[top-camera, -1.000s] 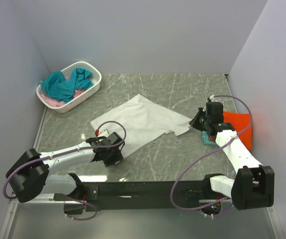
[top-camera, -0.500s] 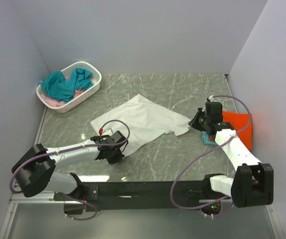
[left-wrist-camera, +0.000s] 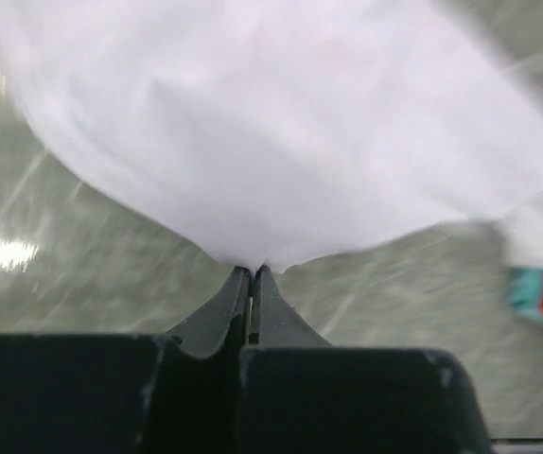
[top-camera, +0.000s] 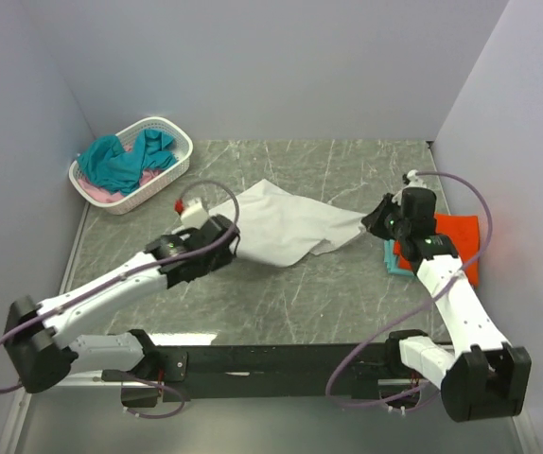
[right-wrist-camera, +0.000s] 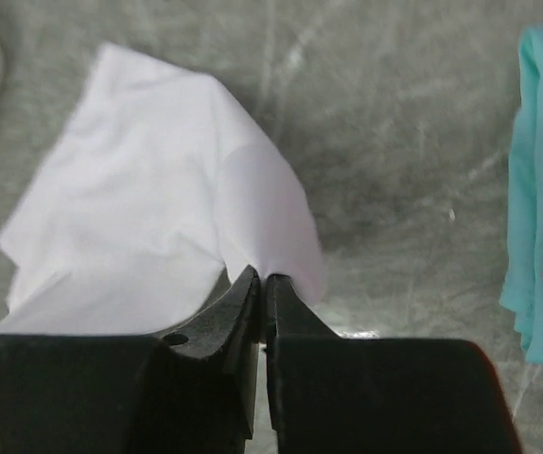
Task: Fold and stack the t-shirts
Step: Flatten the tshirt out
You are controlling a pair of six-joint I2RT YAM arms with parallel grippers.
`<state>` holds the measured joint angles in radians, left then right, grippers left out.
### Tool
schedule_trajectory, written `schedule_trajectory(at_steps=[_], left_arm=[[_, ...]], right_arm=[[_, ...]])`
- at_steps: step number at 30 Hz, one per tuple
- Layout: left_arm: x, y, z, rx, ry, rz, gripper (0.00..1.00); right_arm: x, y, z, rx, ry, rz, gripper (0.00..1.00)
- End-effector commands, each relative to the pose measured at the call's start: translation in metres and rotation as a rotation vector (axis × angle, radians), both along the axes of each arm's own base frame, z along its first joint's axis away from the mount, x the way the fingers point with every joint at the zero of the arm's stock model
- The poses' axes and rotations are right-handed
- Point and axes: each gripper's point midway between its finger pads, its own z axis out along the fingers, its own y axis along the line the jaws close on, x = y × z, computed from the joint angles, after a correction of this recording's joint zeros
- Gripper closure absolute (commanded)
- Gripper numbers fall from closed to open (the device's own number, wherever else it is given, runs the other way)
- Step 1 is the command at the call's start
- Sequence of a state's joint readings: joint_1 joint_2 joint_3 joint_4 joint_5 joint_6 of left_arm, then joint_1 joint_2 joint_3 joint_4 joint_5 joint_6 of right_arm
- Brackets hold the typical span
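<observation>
2 robot arms pinch a white t-shirt (top-camera: 286,227) at opposite edges over the middle of a grey marbled table (top-camera: 328,303). The left gripper (left-wrist-camera: 251,270) has its jaws shut tight on a pucker of cloth at the shirt's left side. The right gripper (right-wrist-camera: 262,276) is likewise clamped on the right edge, apparently so the limp garment can be drawn taut and carried over itself for a fold. The thin, matte fabric sags in soft ripples between the 2 grips. Just right of the right gripper, an orange-red t-shirt (top-camera: 456,251) lies flat on a folded teal t-shirt (top-camera: 392,267), likely the start of the stack. Crumpled teal shirts (top-camera: 120,163) and a pink shirt (top-camera: 92,192) wait in a white perforated basket (top-camera: 153,189) at the far left.
</observation>
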<state>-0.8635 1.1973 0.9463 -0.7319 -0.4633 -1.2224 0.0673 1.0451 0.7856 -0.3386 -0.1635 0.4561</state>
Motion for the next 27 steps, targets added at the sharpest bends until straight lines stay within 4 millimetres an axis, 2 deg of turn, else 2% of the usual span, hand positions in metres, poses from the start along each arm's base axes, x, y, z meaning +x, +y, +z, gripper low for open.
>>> schedule_trajectory(at_steps=[1, 2, 3, 4, 5, 6, 7, 8, 11, 13, 14, 16, 18, 19, 20, 24, 25, 27], left_arm=[[0.027, 0.03, 0.092, 0.039, -0.28, 0.079, 0.99], [0.032, 0.033, 0.12, 0.024, -0.341, 0.087, 0.99], [0.033, 0.035, 0.136, 0.016, -0.379, 0.088, 0.99], [0.034, 0.04, 0.167, -0.021, -0.445, 0.106, 0.99], [0.034, 0.043, 0.181, -0.011, -0.479, 0.083, 0.99], [0.035, 0.042, 0.201, -0.039, -0.53, 0.072, 0.99], [0.03, 0.047, 0.224, -0.058, -0.581, 0.056, 0.99], [0.028, 0.05, 0.237, -0.074, -0.609, 0.054, 0.99], [0.017, 0.063, 0.281, -0.136, -0.71, 0.047, 0.99], [0.007, 0.071, 0.308, -0.19, -0.781, 0.031, 0.99], [-0.001, 0.069, 0.321, -0.217, -0.811, -0.018, 0.99], [-0.017, 0.069, 0.348, -0.284, -0.879, -0.092, 0.99], [-0.028, 0.067, 0.366, -0.324, -0.932, -0.154, 0.99], [-0.035, 0.073, 0.378, -0.35, -0.958, -0.154, 0.99], [-0.037, 0.075, 0.381, -0.35, -0.966, -0.155, 0.99], [-0.052, 0.08, 0.407, -0.392, -1.011, -0.196, 0.99], [-0.062, 0.082, 0.419, -0.425, -1.037, -0.231, 0.99], [-0.073, 0.083, 0.43, -0.454, -1.063, -0.272, 0.99]], right_arm=[[0.007, 0.006, 0.086, 0.046, -0.235, 0.021, 1.0], [0.004, 0.006, 0.111, 0.053, -0.298, 0.021, 1.0], [0.001, 0.006, 0.125, 0.053, -0.333, 0.019, 1.0], [-0.001, 0.004, 0.137, 0.047, -0.365, 0.016, 1.0], [-0.006, 0.001, 0.164, 0.045, -0.429, 0.003, 1.0], [-0.009, -0.001, 0.175, 0.04, -0.457, -0.005, 1.0], [-0.017, -0.002, 0.199, 0.036, -0.511, -0.008, 1.0], [-0.02, -0.003, 0.201, 0.035, -0.518, -0.007, 1.0], [-0.036, -0.007, 0.25, 0.024, -0.625, -0.02, 1.0], [-0.043, -0.008, 0.265, 0.011, -0.657, -0.013, 1.0], [-0.051, -0.009, 0.278, 0.006, -0.68, -0.014, 1.0], [-0.061, -0.01, 0.291, -0.003, -0.709, -0.013, 1.0], [-0.08, -0.011, 0.315, -0.005, -0.775, -0.006, 1.0], [-0.086, -0.011, 0.323, -0.01, -0.798, -0.004, 1.0], [-0.099, -0.013, 0.338, -0.013, -0.835, -0.005, 1.0], [-0.133, -0.012, 0.367, -0.019, -0.914, 0.012, 1.0], [-0.139, -0.011, 0.371, -0.018, -0.926, 0.019, 1.0], [-0.16, -0.011, 0.386, -0.013, -0.977, 0.025, 1.0]])
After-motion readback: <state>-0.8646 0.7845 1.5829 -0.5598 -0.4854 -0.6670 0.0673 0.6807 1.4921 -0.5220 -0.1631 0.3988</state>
